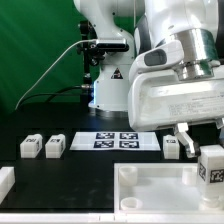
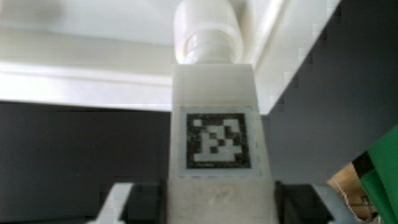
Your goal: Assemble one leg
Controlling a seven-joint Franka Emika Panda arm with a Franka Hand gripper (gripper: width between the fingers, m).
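Note:
My gripper (image 1: pixel 208 150) is shut on a leg (image 1: pixel 211 163), a small white block with a black-and-white tag, and holds it upright over the right part of the large white panel (image 1: pixel 150 190). In the wrist view the held leg (image 2: pixel 219 120) fills the middle, its tag facing the camera and its peg end pointing at the panel's corner; the dark pads (image 2: pixel 146 200) press on both its sides. Three more legs lie on the black table: two at the exterior view's left (image 1: pixel 30 146) (image 1: pixel 54 146) and one at the right (image 1: pixel 171 146).
The marker board (image 1: pixel 115 141) lies flat on the table behind the panel. A white part (image 1: pixel 5 181) sits at the exterior view's left edge. The robot's white base (image 1: pixel 108 90) stands behind, before a green curtain.

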